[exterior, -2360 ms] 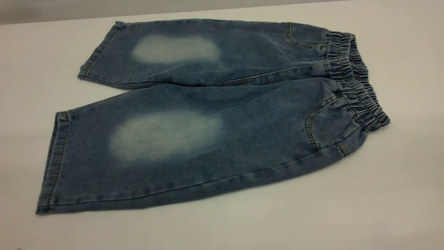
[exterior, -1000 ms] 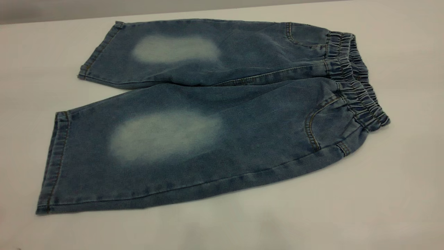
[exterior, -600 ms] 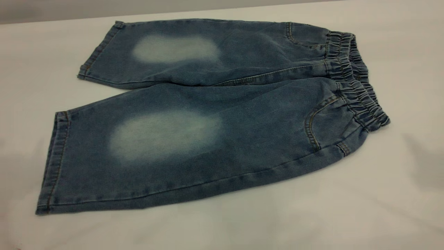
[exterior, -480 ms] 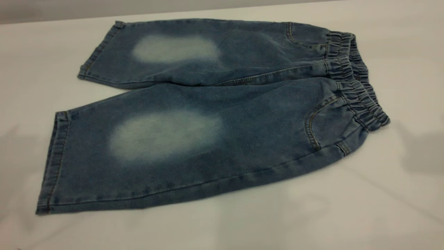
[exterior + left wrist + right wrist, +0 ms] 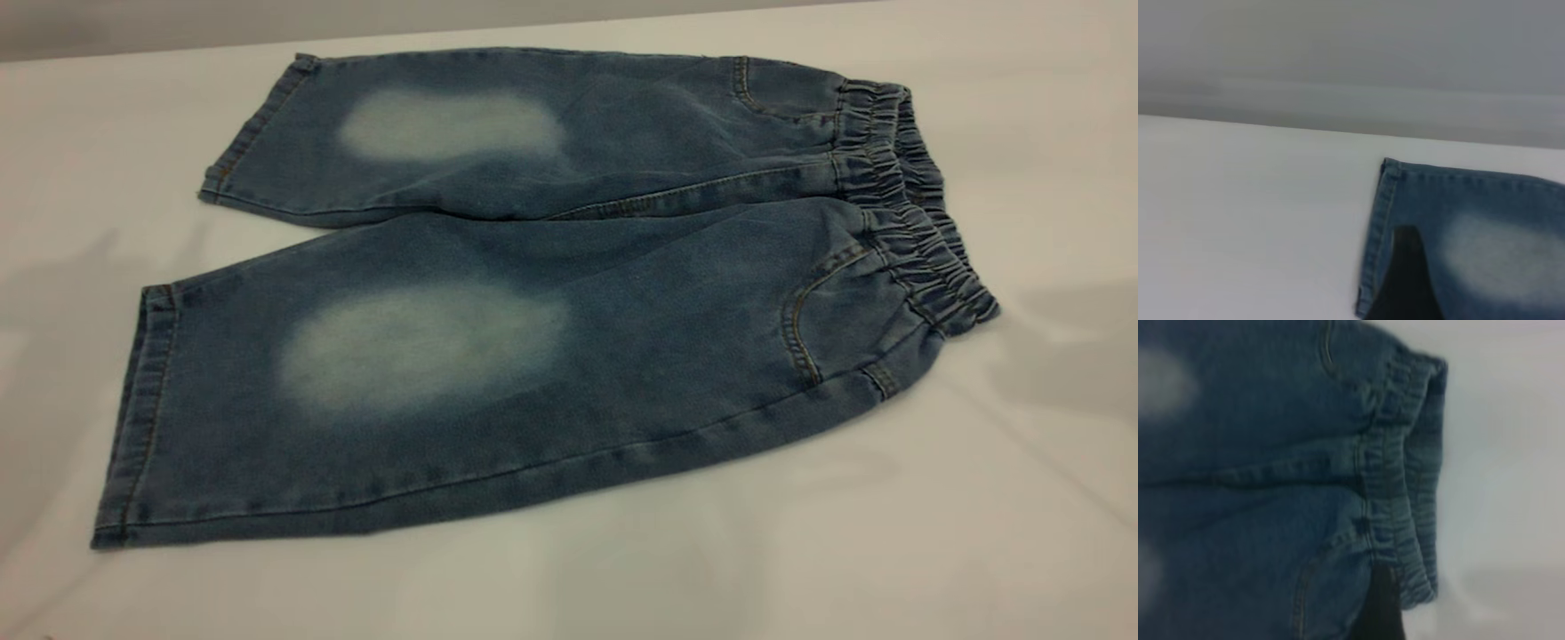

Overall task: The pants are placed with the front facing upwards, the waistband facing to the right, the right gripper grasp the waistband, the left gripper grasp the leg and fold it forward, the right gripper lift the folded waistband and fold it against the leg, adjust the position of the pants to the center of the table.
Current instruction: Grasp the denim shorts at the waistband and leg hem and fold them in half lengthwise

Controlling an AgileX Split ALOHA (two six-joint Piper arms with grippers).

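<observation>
The counter [image 5: 978,533] is a broad, matte, pale grey-white slab, smooth and plain, with soft grey shadows falling across its left and right margins. Spread flat on it, filling most of the exterior view, lie the pants [image 5: 551,293]: knee-length blue denim, front side up, legs pointing left and slightly splayed so a wedge of counter shows between the hems. The cloth looks soft and washed, with tan stitching along the seams, the curved pocket openings and the fly. Each leg carries a pale, faded oval patch, the nearer one larger in view. The leg hems are flat, double-stitched bands.

At the right end sits the waistband [image 5: 907,204], a thick ruched elastic strip of the same denim, puckered into close vertical gathers, its back layer peeking out behind the front one.

The left gripper [image 5: 1405,280] shows in the left wrist view only as one dark tapering finger over the far leg's hem; whether it is open or closed cannot be told. The right gripper [image 5: 1381,610] appears likewise as a dark wedge at the waistband's edge, its state also unclear.
</observation>
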